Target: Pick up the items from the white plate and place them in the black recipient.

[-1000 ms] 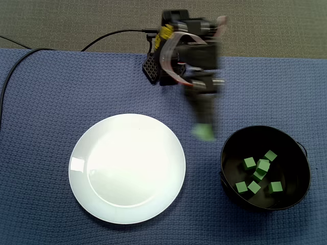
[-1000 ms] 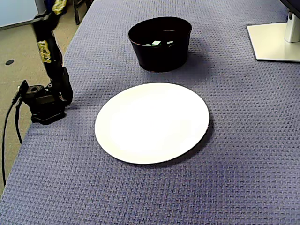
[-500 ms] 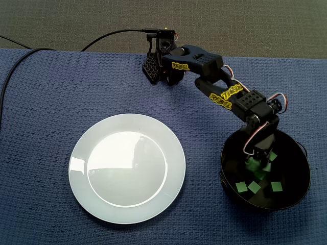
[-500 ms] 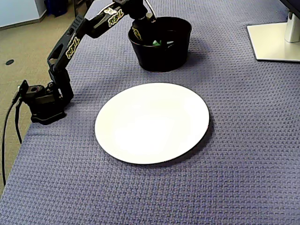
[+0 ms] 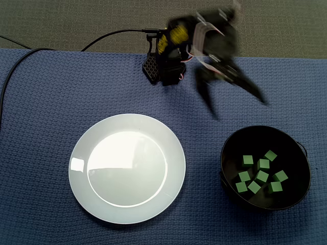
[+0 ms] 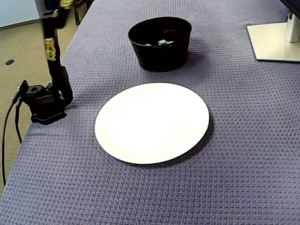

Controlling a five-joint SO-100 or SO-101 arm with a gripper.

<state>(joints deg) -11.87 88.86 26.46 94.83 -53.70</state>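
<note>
The white plate (image 5: 127,168) (image 6: 152,123) lies bare on the blue cloth. To its right in a fixed view stands the black bowl (image 5: 228,145) with several green cubes (image 5: 260,173) on its bottom. In the other fixed view, one cube (image 6: 162,42) shows over the rim of the bowl (image 6: 159,58). My gripper (image 5: 239,108) hangs blurred, high above the cloth between the arm base and the bowl. It is open, its fingers spread wide with nothing between them. The other fixed view shows only the upright arm (image 6: 51,47); the gripper is cut off at the top.
The arm base (image 5: 163,69) (image 6: 42,101) sits at the cloth's edge, with a black cable (image 5: 30,51) trailing away. A white monitor foot (image 6: 276,40) stands at the far right corner.
Half a second ago the gripper was down inside the bowl with a green cube. It has now risen back toward the base, open, and the cube lies among the others.
</note>
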